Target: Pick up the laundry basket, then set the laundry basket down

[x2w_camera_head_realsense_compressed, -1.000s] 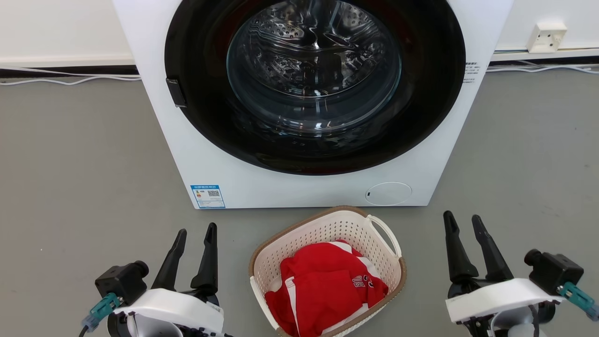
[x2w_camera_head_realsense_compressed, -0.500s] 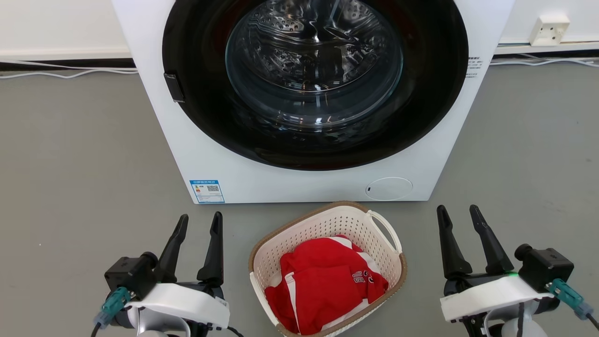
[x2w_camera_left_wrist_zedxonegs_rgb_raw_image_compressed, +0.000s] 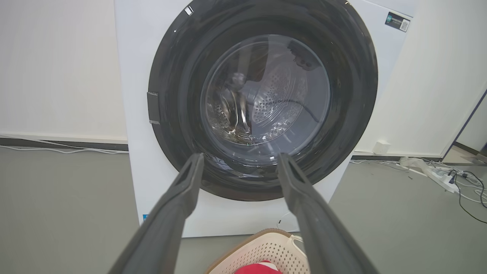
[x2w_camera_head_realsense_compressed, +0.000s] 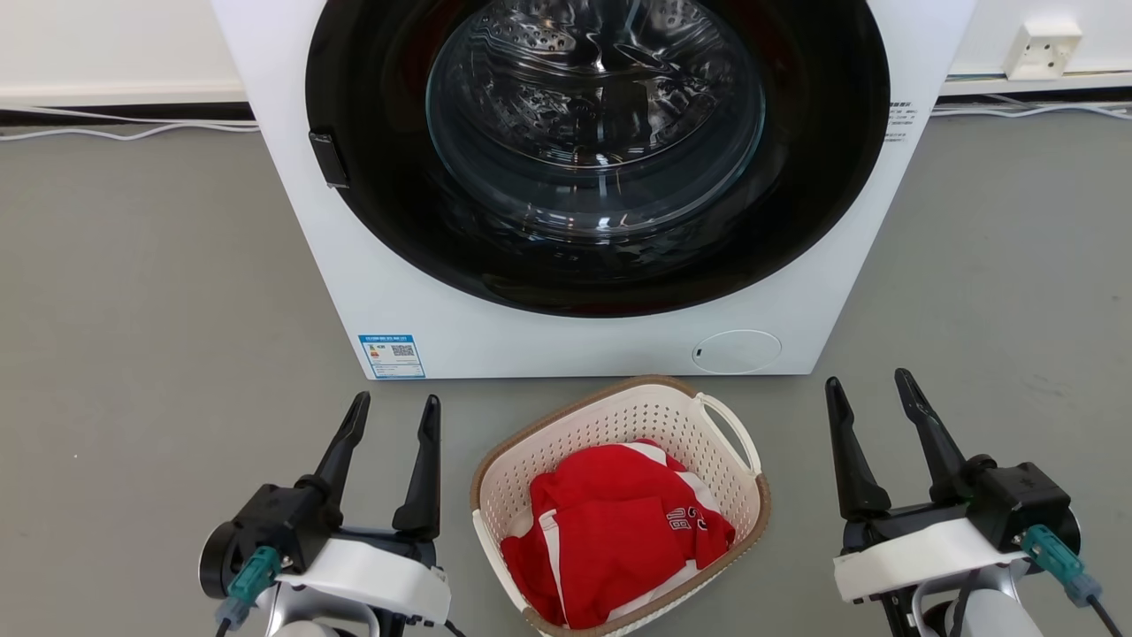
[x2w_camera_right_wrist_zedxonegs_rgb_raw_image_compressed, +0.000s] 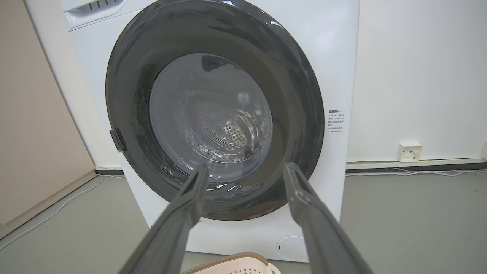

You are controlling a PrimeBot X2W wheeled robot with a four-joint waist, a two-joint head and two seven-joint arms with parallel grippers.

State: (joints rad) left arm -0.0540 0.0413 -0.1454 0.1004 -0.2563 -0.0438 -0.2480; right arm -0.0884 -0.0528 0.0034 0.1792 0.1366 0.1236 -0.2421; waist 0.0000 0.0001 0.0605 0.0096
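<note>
Laundry basket [x2w_camera_head_realsense_compressed: 610, 423] sits on the grey floor [x2w_camera_head_realsense_compressed: 159, 310], just in front of the washing machine [x2w_camera_head_realsense_compressed: 566, 341] and turned at a slant. Red garment [x2w_camera_head_realsense_compressed: 619, 531] bunched inside. Left pincer [x2w_camera_head_realsense_compressed: 396, 400] is near its left side and right pincer [x2w_camera_head_realsense_compressed: 867, 379] near its right. Both are spread wide, gripping nothing, apart from the basket.

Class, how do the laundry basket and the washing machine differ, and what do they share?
The laundry basket is far smaller than the washing machine. The basket is open-topped, holding a red garment; the machine's door is shut. The basket is perforated with a brown rim; the machine's front is smooth. Both are pale and stand on the floor.
</note>
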